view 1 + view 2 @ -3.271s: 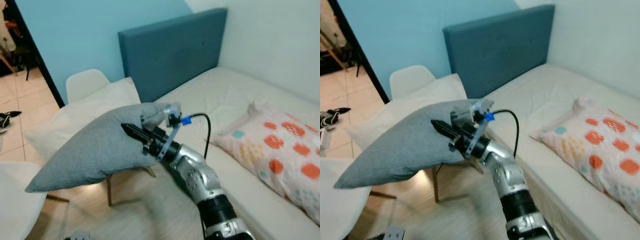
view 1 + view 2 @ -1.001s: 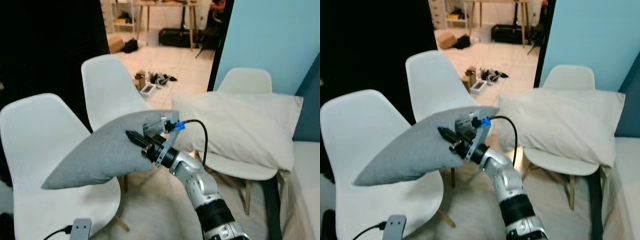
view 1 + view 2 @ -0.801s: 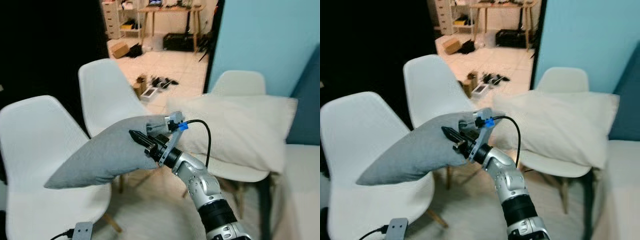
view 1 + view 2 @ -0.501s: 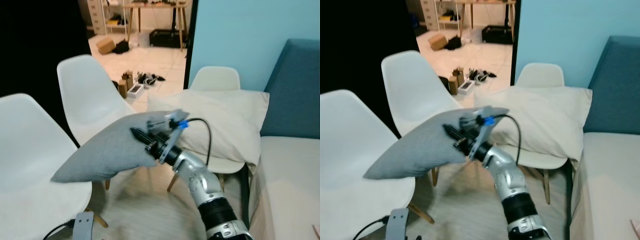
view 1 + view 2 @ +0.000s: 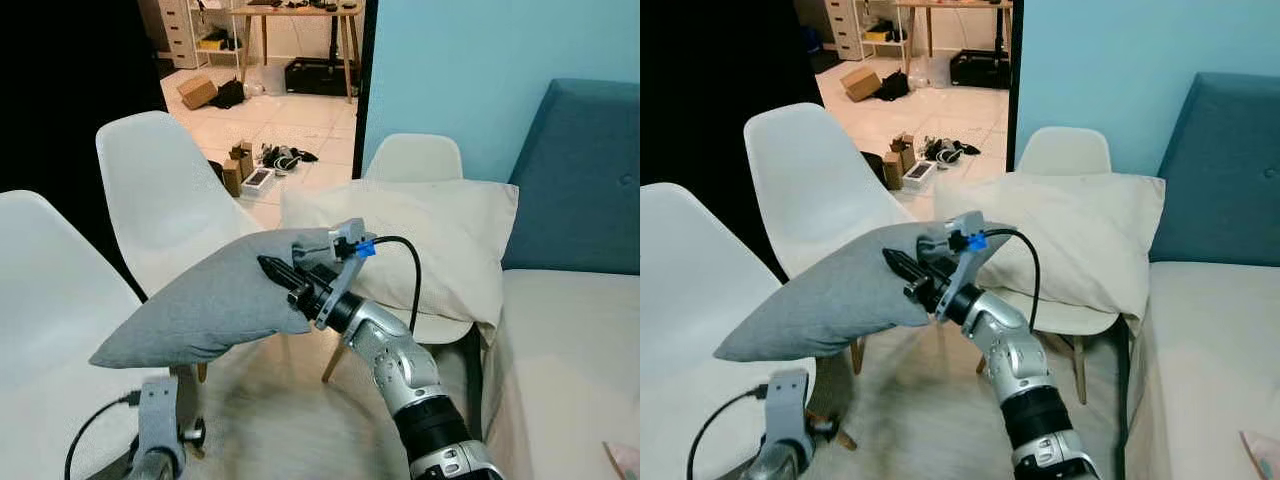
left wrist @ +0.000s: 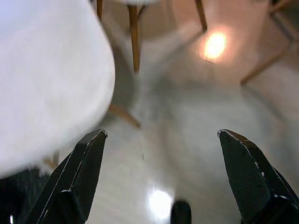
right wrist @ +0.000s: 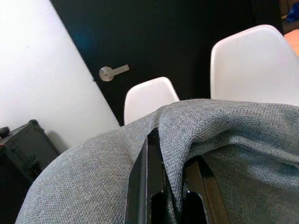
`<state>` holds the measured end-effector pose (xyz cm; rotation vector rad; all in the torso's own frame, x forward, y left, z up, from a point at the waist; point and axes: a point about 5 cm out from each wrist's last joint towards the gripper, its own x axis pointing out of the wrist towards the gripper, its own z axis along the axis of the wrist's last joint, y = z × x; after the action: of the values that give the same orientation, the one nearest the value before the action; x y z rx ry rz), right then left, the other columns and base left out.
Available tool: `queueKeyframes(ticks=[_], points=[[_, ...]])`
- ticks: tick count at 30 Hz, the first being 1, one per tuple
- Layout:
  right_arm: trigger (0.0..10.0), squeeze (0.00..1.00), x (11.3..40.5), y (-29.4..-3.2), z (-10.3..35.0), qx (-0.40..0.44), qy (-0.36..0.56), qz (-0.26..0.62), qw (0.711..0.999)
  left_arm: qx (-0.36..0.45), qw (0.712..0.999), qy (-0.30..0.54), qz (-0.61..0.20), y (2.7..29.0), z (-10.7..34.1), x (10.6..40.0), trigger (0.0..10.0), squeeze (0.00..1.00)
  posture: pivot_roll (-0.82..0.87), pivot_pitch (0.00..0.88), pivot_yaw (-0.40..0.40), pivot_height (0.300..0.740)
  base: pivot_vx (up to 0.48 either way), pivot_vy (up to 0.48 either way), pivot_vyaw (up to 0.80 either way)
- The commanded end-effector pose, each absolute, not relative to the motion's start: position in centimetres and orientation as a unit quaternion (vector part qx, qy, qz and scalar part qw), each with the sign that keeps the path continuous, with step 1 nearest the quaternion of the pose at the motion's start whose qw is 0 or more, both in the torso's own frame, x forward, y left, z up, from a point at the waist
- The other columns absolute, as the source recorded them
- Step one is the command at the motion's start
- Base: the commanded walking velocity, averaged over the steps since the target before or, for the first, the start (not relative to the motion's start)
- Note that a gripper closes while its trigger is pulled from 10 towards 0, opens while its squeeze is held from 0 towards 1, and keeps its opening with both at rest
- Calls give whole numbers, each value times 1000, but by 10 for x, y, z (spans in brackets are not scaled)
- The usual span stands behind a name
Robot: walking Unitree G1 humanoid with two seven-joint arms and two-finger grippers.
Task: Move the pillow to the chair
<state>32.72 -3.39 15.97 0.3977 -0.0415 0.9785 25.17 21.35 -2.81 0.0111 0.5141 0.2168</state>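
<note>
Left gripper (image 6: 161, 186): low over the wooden floor (image 6: 196, 126), jaws spread wide, nothing between them; edge of the nearest white chair (image 5: 40, 330) just beside one finger.
Right gripper (image 5: 283, 280): raised mid-scene on the silver arm, jaws clamped narrow on a fold of the grey pillow (image 5: 215, 300).
Grey pillow: held in the air, pinched at its right end; fabric bunched between and over the black fingers (image 7: 147, 186), bulk drooping away to the robot's left, tip hanging just above the nearest chair's seat, touching or not unclear.
Middle white chair (image 5: 160, 190): behind the pillow, seat hidden by it.
Far white chair (image 5: 1065, 155): against the blue wall, carrying a cream pillow (image 5: 1080, 240).
Bed (image 5: 570, 340): at right, blue headboard (image 5: 1225, 170) behind.
Doorway: tiled room beyond, with boxes and clutter.
</note>
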Motion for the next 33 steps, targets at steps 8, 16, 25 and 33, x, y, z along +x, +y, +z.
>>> queueKeyframes(ticks=[8,16,25,33], points=[[10000,0,328,-24,189,192,-87,494,843,9,977,170,128,224,3,278,10000,0,-37,37,21,740,374,0,0],[10000,0,316,-7,196,152,-109,539,822,5,982,143,126,219,13,288,10000,0,-37,36,25,740,480,0,300],[10000,0,324,-8,192,158,-91,506,843,-1,984,131,121,214,16,291,10000,0,-28,41,26,740,480,0,444],[10000,0,327,-11,191,154,-87,495,850,-4,985,128,113,210,17,293,10000,0,-32,44,29,740,480,0,0]])
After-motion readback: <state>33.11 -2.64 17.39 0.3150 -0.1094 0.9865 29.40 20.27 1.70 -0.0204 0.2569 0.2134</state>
